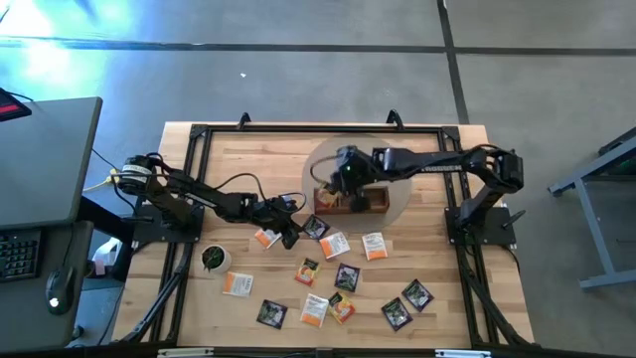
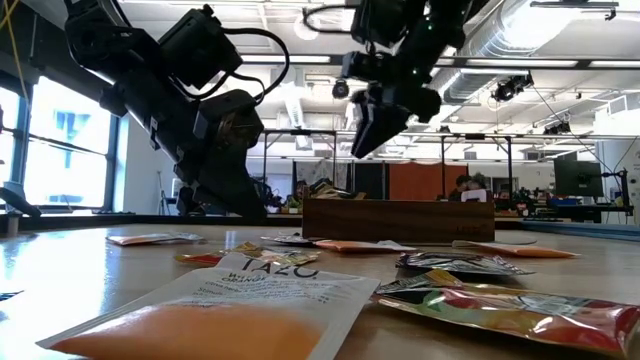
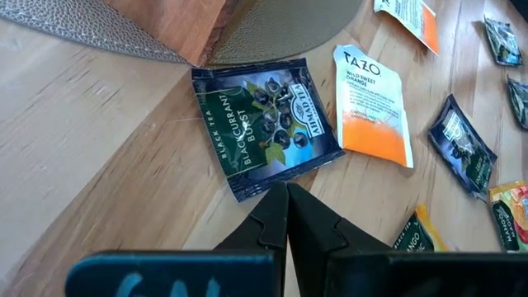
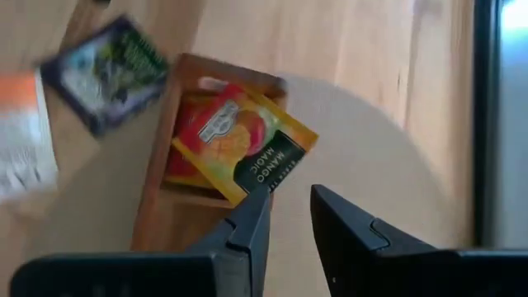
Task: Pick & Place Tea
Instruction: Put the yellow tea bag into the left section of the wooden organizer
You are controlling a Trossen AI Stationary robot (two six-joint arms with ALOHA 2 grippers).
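Your right hand (image 4: pixel 289 216) is hovering released; the yellow-orange mango tea packet (image 4: pixel 243 144) is resting, tilted, just ahead on the brown wooden tray (image 4: pixel 165 198). Left hand (image 3: pixel 287 216) is clenched.

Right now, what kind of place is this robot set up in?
Probably a robotics lab in an open-plan workspace: the wooden table stands on bare concrete floor, the low view shows exposed ceiling ducts, and monitors line desks behind.

Bright; floor glare, maybe wrist-cam blur
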